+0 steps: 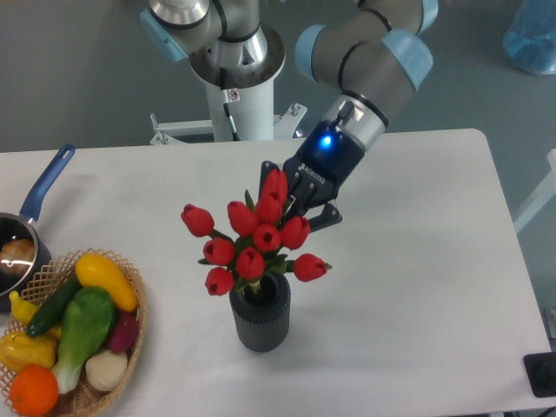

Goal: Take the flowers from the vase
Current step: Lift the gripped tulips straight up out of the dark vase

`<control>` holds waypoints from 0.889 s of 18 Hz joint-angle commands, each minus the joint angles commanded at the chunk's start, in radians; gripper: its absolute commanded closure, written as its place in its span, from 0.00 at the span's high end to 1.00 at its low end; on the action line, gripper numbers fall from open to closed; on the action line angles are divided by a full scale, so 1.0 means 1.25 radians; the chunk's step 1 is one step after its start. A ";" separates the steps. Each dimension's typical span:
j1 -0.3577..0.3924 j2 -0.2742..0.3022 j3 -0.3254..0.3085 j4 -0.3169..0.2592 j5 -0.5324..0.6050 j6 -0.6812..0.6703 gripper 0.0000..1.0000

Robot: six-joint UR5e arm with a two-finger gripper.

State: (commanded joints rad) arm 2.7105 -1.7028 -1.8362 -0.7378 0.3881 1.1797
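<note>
Looks like a robotics lab: industrial arm (369,61) bolted on a white pedestal (243,104), plain white worktop (417,287), grey floor, and props like a basket of fake veg (74,334).

From my station I saw the small ribbed dark cylinder vase (260,314) standing near the middle of the white table (417,261), toward its near side. The bunch of red tulip buds with green leaves (254,241) sat above the vase, its stems reaching down into the opening. The two-finger gripper (294,201) was at the far right of the bunch, right against the buds. At the near left corner lay the woven wicker basket of vegetables (76,340). The blue-handled metal pot (22,239) sat just beyond it at the left edge.
</note>
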 joint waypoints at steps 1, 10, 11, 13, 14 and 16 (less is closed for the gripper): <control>0.002 0.007 0.002 0.000 0.000 -0.011 0.00; 0.007 0.042 0.061 0.000 -0.002 -0.142 0.00; 0.009 0.042 0.069 0.000 -0.002 -0.151 0.00; 0.013 0.042 0.079 0.000 -0.002 -0.157 0.00; 0.022 0.043 0.081 0.000 -0.004 -0.160 0.00; 0.034 0.045 0.092 0.000 -0.007 -0.175 0.00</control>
State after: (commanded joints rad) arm 2.7534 -1.6460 -1.7212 -0.7378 0.3789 0.9604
